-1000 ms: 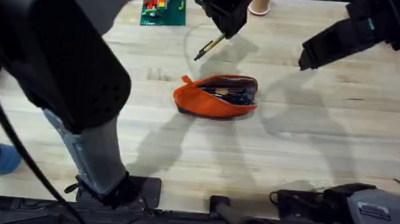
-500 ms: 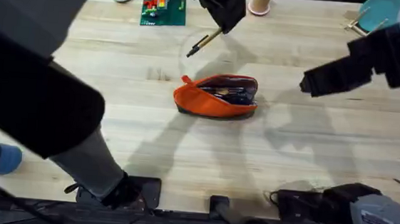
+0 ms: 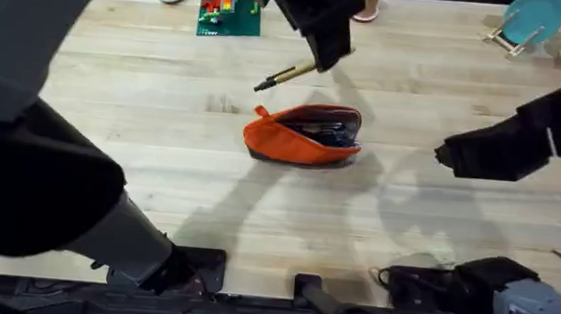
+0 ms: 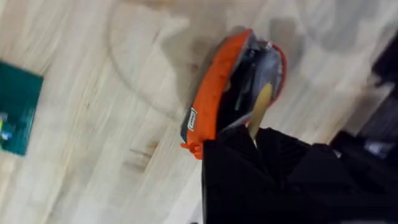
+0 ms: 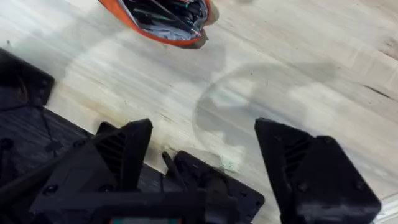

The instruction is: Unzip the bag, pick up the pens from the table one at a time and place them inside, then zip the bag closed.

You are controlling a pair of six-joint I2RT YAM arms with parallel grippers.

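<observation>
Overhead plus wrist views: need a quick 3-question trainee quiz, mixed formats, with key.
1. True or false: the bag is zipped shut.
2. Which gripper holds the yellow-tan pen? A) left gripper B) right gripper C) neither
3. Fill in: the right gripper's fingers stand ____ and hold nothing.

Key:
1. False. It lies open on the table, with dark items showing inside.
2. A. The pen hangs above the table just behind the bag.
3. open
</observation>
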